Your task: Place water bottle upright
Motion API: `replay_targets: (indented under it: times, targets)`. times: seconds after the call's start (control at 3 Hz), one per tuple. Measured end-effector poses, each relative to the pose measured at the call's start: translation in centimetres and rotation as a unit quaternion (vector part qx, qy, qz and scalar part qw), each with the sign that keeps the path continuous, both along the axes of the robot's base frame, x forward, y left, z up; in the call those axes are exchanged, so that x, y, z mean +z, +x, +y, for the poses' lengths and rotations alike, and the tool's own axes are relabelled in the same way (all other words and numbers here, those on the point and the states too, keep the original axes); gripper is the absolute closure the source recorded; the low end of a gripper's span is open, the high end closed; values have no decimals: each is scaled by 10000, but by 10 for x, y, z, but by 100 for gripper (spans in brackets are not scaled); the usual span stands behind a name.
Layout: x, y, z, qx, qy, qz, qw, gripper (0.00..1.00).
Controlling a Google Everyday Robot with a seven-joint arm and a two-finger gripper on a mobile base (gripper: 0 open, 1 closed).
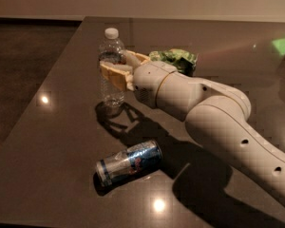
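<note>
The water bottle [111,56] is a small clear ribbed bottle with a white cap. It stands upright with its base on the dark table [61,141], left of centre. My gripper [119,68] reaches in from the right at the bottle's mid-height. Its tan fingers [115,76] are closed around the bottle, one in front and one behind. The label band is mostly visible just above the fingers.
A blue-and-silver drink can [128,162] lies on its side near the front of the table. A crumpled green bag [175,59] sits behind my wrist. The table's left edge runs diagonally close to the bottle. My white arm [218,122] crosses the right half.
</note>
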State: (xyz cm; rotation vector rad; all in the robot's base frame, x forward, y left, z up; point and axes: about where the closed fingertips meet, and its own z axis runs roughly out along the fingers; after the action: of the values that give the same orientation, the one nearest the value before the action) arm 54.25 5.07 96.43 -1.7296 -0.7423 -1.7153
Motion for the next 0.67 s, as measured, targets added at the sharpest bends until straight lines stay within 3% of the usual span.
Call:
replay_targets:
  times: [0.33,0.67]
  targets:
    - [-5,-2,0,2,-115,-111,9999,87]
    - [-10,-3,0,-13,-190,-181,9997,63]
